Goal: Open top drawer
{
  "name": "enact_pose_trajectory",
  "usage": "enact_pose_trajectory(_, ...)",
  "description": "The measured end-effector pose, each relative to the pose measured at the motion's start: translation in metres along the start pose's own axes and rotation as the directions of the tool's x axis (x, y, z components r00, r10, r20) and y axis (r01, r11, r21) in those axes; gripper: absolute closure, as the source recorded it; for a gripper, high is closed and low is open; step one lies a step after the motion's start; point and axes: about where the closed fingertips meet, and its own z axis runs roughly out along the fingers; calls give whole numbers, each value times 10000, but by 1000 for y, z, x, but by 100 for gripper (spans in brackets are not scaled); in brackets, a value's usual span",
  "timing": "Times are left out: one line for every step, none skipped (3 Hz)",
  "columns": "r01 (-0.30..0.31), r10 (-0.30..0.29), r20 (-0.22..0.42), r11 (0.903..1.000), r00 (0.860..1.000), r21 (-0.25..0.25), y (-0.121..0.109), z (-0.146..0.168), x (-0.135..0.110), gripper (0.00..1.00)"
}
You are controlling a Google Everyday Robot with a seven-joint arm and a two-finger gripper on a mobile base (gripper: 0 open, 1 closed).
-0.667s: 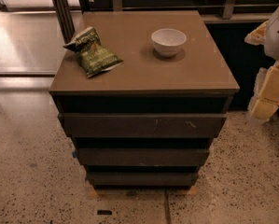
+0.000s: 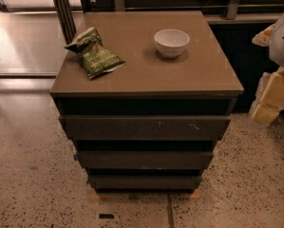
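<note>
Speckled terrazzo floor (image 2: 32, 175) spreads around a brown counter (image 2: 189, 75), with a dark railing and glass behind its back edge. On top, a green snack bag (image 2: 94, 55) lies near the left edge and a white bowl (image 2: 171, 42) stands towards the back right corner, well apart from the bag.

Directly under the counter's front edge, below a dark gap, sits the top drawer (image 2: 144, 127), apparently shut, with pale scratches (image 2: 194, 126) right of centre. Two more drawer fronts (image 2: 144, 159) lie beneath it.

Its front is flat, rigid and handleless, so I judge there is nothing to pinch. The likely hold is the upper lip in the dark gap, hooked near the middle so that the box slides straight and does not rack. It should be stiff and fairly light, perhaps smooth enough to slip.

Beyond the counter's right edge hangs the pale gripper (image 2: 273, 96), clear of the drawer. It stands wide open.
</note>
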Motion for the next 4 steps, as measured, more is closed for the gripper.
enact_pose_trajectory(-1722, 1678, 641, 9826, 9837, 701, 33, 3, 8, 0)
enact_pose_trajectory(-3833, 3737, 1480, 9227, 9157, 416, 71, 37, 28, 0)
enact_pose_trajectory(-4838, 4729, 2447, 8750, 8465, -174, 75, 92, 34, 0)
enact_pose_trajectory(-5116, 4808, 3063, 8589, 8216, 239, 55, 94, 29, 18)
